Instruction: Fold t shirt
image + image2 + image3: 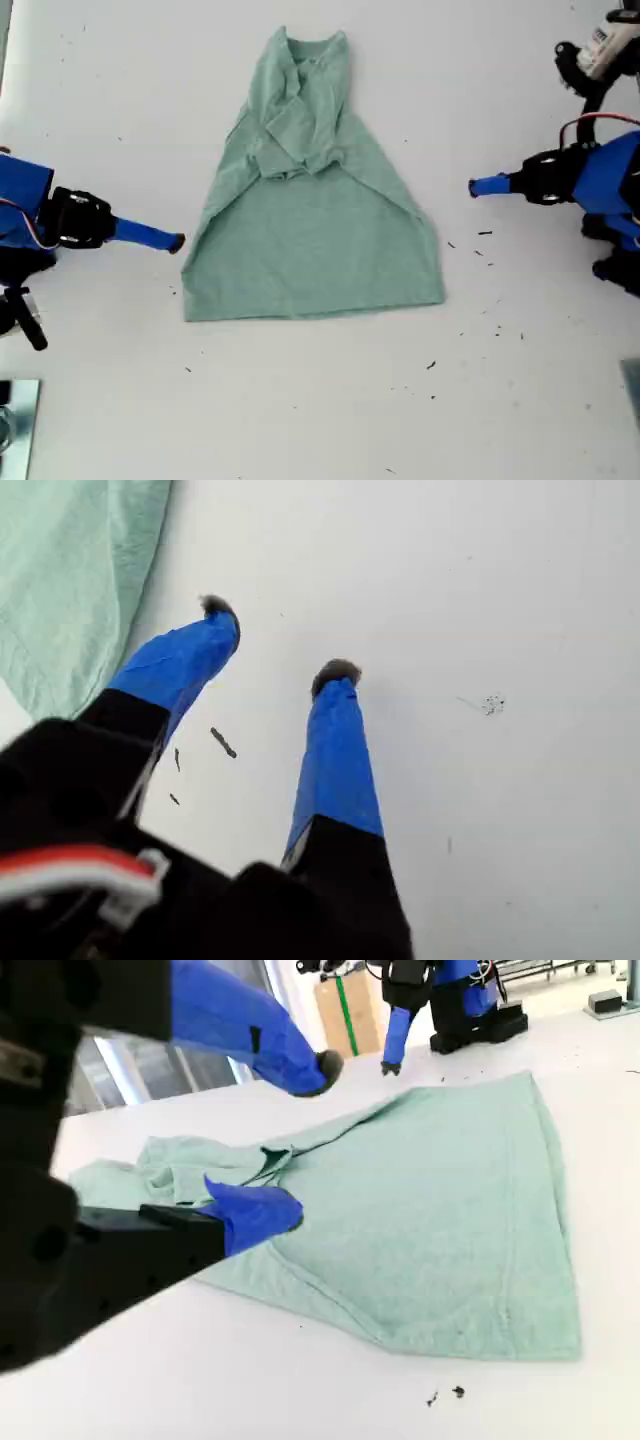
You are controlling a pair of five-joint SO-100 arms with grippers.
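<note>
1. The t shirt [312, 215] is laid flat on the white table [520, 400], midway between the two arms. Both sleeves and side edges are folded inward over the upper body, giving a tapered outline.
2. The lengthwise folds are judged done; the crosswise fold, hem toward the neckline, is judged still outstanding.
3. My first gripper [277, 645] is held moderately open over bare table just beside the shirt edge; nothing is gripped.
4. My second gripper [300, 1135] is held partly open near the shirt's folded edge; nothing is gripped, and contact with the cloth cannot be determined.
</note>
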